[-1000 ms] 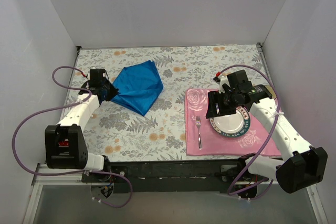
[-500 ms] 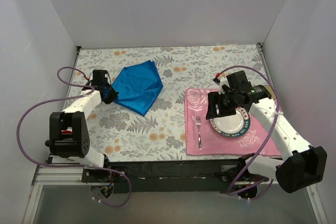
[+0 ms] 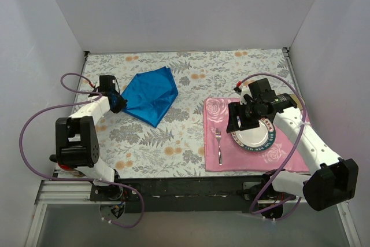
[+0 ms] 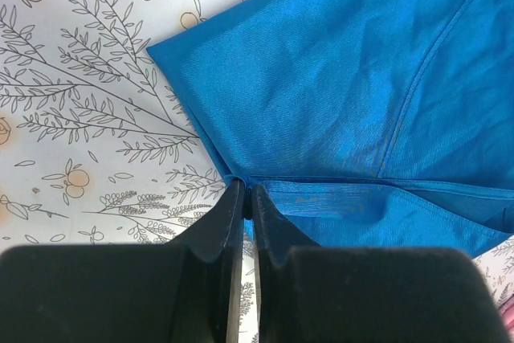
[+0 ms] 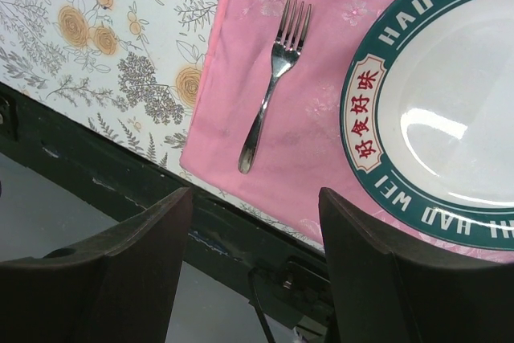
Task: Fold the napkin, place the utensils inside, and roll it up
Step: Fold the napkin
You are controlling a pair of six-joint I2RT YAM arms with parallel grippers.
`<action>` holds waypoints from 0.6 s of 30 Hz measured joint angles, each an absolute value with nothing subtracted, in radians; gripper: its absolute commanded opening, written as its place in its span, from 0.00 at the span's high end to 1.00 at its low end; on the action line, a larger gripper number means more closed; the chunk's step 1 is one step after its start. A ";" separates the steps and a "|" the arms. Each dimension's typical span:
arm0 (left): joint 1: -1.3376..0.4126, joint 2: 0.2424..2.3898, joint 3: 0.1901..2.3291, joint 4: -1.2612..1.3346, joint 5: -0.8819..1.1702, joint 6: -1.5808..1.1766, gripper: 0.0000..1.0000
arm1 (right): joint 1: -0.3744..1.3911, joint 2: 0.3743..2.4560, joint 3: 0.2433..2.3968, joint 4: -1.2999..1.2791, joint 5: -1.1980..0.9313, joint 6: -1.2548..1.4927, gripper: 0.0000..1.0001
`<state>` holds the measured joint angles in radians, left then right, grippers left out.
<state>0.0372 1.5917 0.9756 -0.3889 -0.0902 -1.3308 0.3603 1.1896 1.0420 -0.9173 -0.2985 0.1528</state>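
left claw pinching napkin corner, right claw wide over placemat

the napkin (image 3: 151,95) is on the left half of the table (image 3: 173,143), closer to the far edge than the near edge. it is a blue cloth, loosely folded into a rough kite shape with one point toward the far edge and one toward the middle of the table. creases and a seam line show in the left wrist view (image 4: 361,102).

the left gripper (image 3: 118,103) is at the napkin's left corner, near the left edge of the table. in the wrist view its fingers (image 4: 247,190) are pressed together with almost no gap, and the napkin's folded edge runs right into the tips. so the claw is narrow, pinched on the cloth at that corner. the rest of the napkin spreads away from the tips over the floral table cover.

the right gripper (image 3: 243,121) is over the pink placemat (image 3: 243,157), which sits at the near right part of the table. its claw is wide, with nothing between the fingers (image 5: 255,222). it hangs above the mat's surface, between the fork (image 3: 218,144) and the plate (image 3: 273,134).

the fork (image 5: 273,78) lies on the left strip of the placemat (image 5: 233,54), tines toward the far edge, handle toward the near edge. it is just left of the plate (image 5: 361,118) and not touching it. the plate has a green rim with lettering and sits on the middle of the mat.
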 measured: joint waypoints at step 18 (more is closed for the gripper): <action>0.040 1.530 1.087 -0.468 -0.127 -1.371 0.59 | 0.505 1.496 1.235 -0.880 -0.314 0.157 0.26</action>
<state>0.0402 1.5299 1.0866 -0.4679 -0.1268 -1.3708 0.5045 1.4956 1.2350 -0.8799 -0.3138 0.1570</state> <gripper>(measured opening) 0.438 0.732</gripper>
